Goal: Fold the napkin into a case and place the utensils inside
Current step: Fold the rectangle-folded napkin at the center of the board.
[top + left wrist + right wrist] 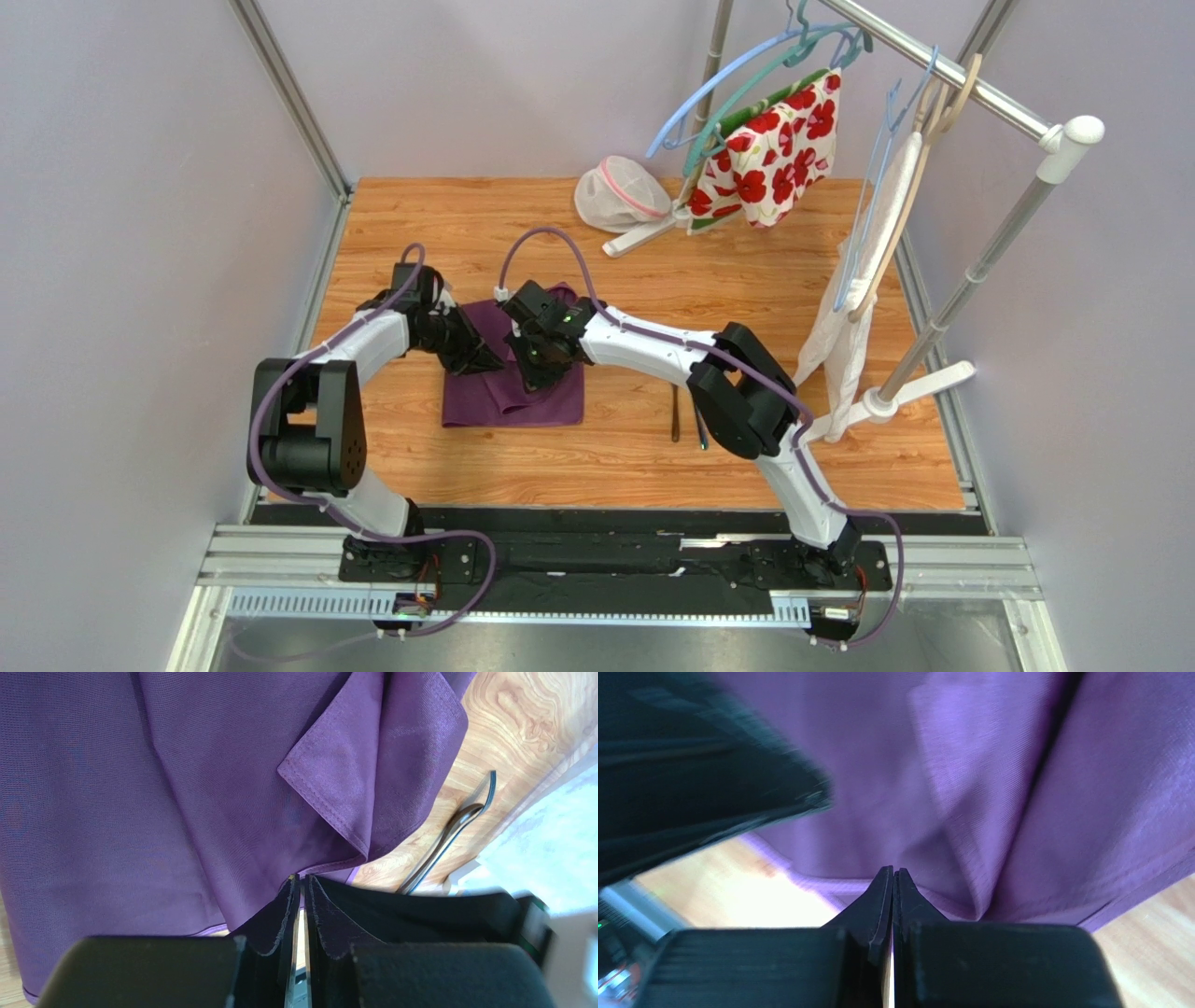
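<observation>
Left gripper [300, 880] has its jaws squeezed almost flat together, just a thin slit between them, and the hem of the napkin [175, 777] runs right into the tips, so it's pinching the cloth edge. Right gripper [893, 875] is the same deal: jaws pressed tight, with the purple hem caught at the tips and folds fanning away from there. The right wrist view is blurry though, so I can't say how much cloth is actually in the bite.

From above, the two grippers sit close together over the far part of the napkin, left one at its left side, right one near the middle. The cloth is bunched up under them, and the near part lies flat on the table [421, 224].

The utensils [443, 842] are on bare wood to the right of the napkin, not touching it, close by the right arm's elbow.

Further back there's a white mesh pouch [617, 196], a flowered cloth [769, 151] on a hanger, and a rack [982, 273] on the right side
</observation>
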You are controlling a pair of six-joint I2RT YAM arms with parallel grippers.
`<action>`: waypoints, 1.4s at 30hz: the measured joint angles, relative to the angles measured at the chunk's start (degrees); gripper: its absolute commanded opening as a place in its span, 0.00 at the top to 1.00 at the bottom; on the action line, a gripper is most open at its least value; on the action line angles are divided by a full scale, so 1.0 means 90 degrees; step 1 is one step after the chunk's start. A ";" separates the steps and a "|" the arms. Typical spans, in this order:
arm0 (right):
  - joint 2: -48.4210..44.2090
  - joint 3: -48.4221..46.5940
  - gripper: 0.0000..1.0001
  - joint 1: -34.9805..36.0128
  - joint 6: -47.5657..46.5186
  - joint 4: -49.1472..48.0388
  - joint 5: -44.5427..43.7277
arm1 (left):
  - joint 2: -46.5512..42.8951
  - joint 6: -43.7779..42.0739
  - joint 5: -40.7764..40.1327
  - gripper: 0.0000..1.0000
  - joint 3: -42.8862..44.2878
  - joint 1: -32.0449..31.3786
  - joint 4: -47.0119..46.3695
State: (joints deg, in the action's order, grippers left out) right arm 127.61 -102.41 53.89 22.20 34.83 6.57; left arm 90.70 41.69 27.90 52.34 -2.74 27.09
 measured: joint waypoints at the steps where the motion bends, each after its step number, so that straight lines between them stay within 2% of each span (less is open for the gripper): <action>1: 0.0080 -0.0022 1.00 -0.0002 -0.0005 -0.0005 -0.0075 | 0.0002 0.0029 -0.0015 0.87 -0.0005 -0.0005 -0.0015; 10: 0.0396 -0.0469 1.00 -0.0204 0.0112 -0.0330 -0.1421 | -0.0369 0.0182 -0.0226 0.87 -0.0452 -0.0034 -0.0180; 15: 0.0092 0.0214 0.99 -0.0811 0.0600 -0.0699 -0.1690 | -0.0775 0.0187 -0.0325 0.85 -0.0629 -0.0034 -0.0165; 19: -0.0398 0.0850 0.95 -0.1375 0.0979 -0.0787 -0.1717 | -0.0952 0.0175 -0.0321 0.81 -0.0646 -0.0034 -0.0155; 20: -0.0563 0.1027 0.93 -0.1498 0.1027 -0.0821 -0.1710 | -0.0981 0.0170 -0.0308 0.80 -0.0646 -0.0036 -0.0155; 23: -0.1217 0.1702 0.77 -0.1651 0.1052 -0.0962 -0.1513 | -0.1025 0.0155 -0.0253 0.75 -0.0646 -0.0063 -0.0121; 24: -0.1462 0.1936 0.68 -0.1639 0.1022 -0.1052 -0.1379 | -0.1027 0.0148 -0.0223 0.74 -0.0646 -0.0078 -0.0104; 28: -0.1795 0.1994 0.49 -0.1591 0.0716 -0.1122 -0.0648 | -0.1027 0.0146 -0.0129 0.67 -0.0646 -0.0129 -0.0017; 30: -0.1642 0.1688 0.43 -0.1591 0.0539 -0.1069 -0.0289 | -0.1030 0.0182 -0.0117 0.64 -0.0658 -0.0160 0.0032; 35: -0.0889 0.0765 0.37 -0.1695 0.0284 -0.1039 0.0335 | -0.1030 0.0415 -0.0104 0.59 -0.0784 -0.0228 0.0104; 38: -0.0605 0.0675 0.36 -0.1763 0.0279 -0.1013 0.0510 | -0.1030 0.0624 -0.0100 0.59 -0.0857 -0.0277 0.0187; 42: -0.0367 0.0675 0.27 -0.1858 0.0296 -0.0913 0.0648 | -0.0981 0.0908 -0.0124 0.58 -0.0869 -0.0338 0.0369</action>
State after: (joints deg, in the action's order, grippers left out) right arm 124.31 -96.33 37.17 24.86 26.61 12.40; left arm 81.87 49.87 26.79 44.51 -5.78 30.41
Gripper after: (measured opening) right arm 0.664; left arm 0.415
